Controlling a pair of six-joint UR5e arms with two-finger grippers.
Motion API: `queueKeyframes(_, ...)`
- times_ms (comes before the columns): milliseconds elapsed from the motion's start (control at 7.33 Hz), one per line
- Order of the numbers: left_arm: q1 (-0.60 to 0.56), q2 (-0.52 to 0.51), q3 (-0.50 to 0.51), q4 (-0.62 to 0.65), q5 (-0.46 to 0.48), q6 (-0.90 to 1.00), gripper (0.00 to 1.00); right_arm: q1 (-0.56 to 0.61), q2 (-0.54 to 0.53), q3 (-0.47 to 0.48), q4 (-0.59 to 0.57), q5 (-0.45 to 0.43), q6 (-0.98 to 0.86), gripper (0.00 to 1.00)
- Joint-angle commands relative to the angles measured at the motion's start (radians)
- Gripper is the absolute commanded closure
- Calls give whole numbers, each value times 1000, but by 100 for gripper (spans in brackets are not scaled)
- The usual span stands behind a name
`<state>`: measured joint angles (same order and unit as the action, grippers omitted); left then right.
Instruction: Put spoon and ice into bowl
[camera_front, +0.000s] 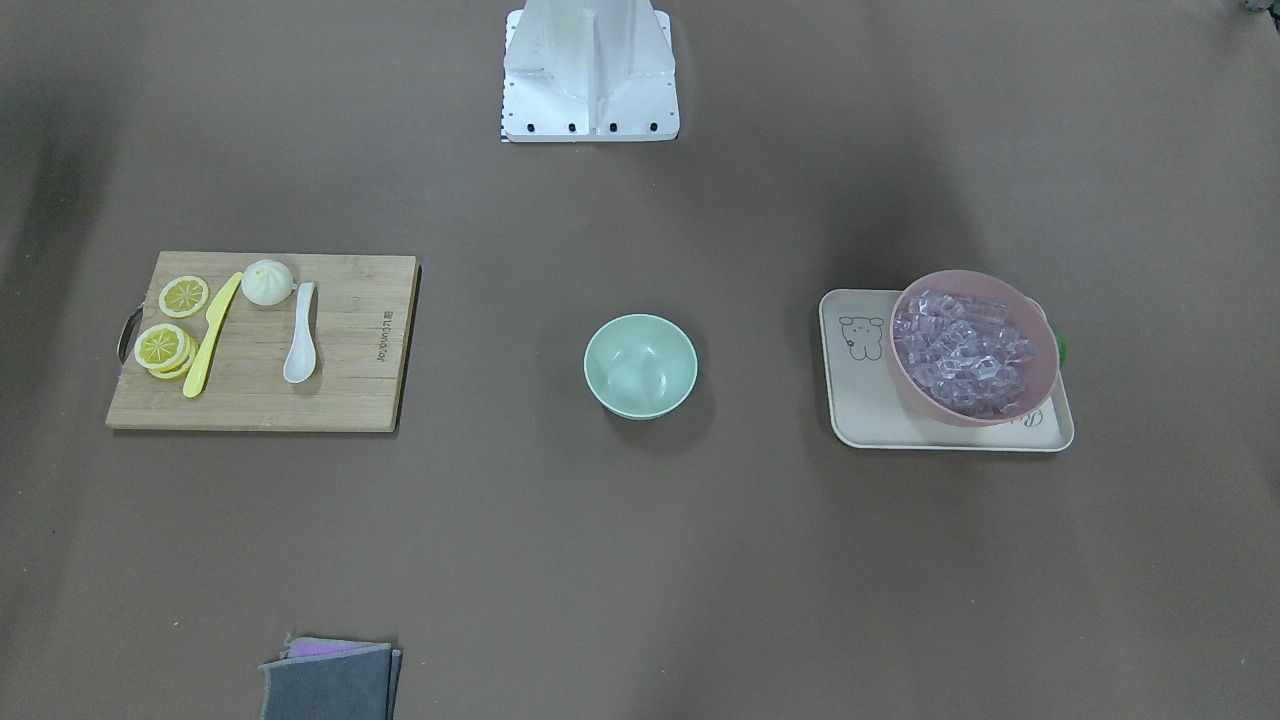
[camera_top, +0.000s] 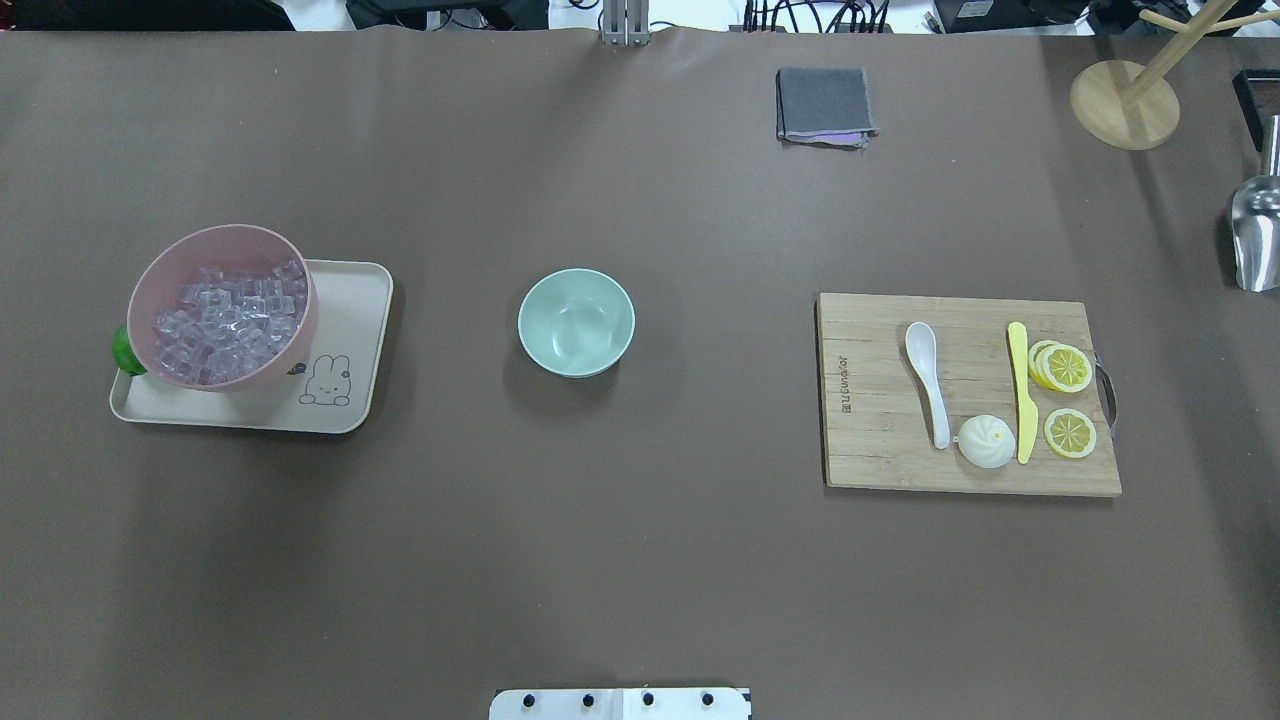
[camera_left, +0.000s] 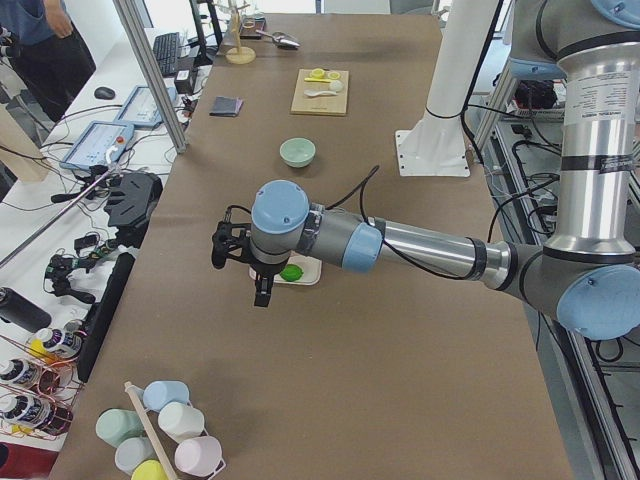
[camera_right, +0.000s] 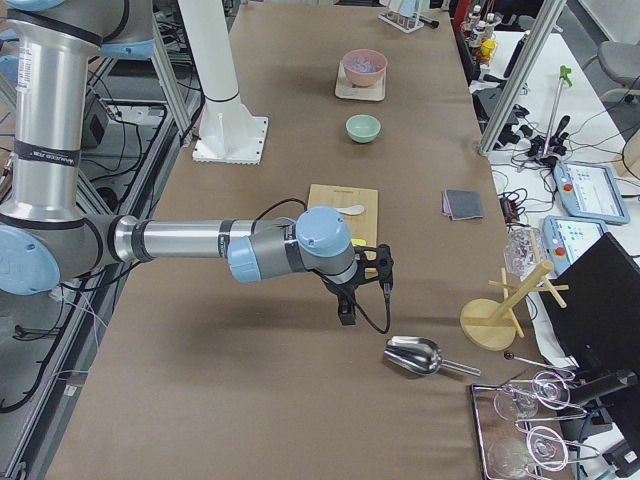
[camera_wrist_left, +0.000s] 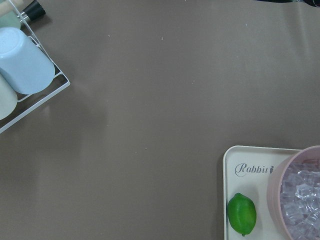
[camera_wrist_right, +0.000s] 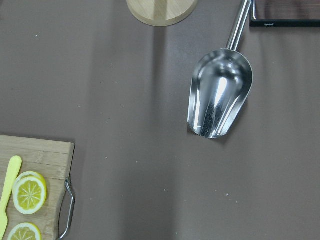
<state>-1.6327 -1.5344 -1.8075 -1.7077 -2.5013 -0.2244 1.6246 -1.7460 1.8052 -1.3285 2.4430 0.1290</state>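
Observation:
The white spoon (camera_top: 928, 380) lies on a wooden cutting board (camera_top: 880, 440), also in the front view (camera_front: 300, 335). The clear ice cubes (camera_top: 225, 320) fill a pink bowl (camera_top: 150, 290) on a cream tray (camera_top: 350, 330); they also show in the left wrist view (camera_wrist_left: 302, 200). The mint-green bowl (camera_top: 576, 322) stands empty mid-table (camera_front: 640, 365). My left gripper (camera_left: 240, 270) hangs above the table beyond the tray's end. My right gripper (camera_right: 365, 290) hangs beyond the board, near a metal scoop. I cannot tell whether either is open or shut.
On the board lie a yellow knife (camera_top: 1020, 390), lemon slices (camera_top: 1066, 368) and a bun (camera_top: 986, 441). A metal scoop (camera_wrist_right: 220, 100) and a wooden stand base (camera_top: 1124, 104) sit at the right end. A lime (camera_wrist_left: 242, 214) is on the tray. A cup rack (camera_wrist_left: 25, 65) and a grey cloth (camera_top: 824, 104) are also there.

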Motion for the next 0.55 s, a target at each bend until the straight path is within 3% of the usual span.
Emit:
queueKeyframes(0, 17, 22, -47, -10, -21, -4, 2, -12, 5, 2, 14, 4, 35, 0)
queueKeyframes(273, 48, 45, -56, -140, -21, -89, 2, -48, 7, 11, 61, 2, 113, 0)
queueKeyframes(409, 141, 42, -114, -151, 19, -152, 3, -55, 7, 11, 69, 2, 113, 0)
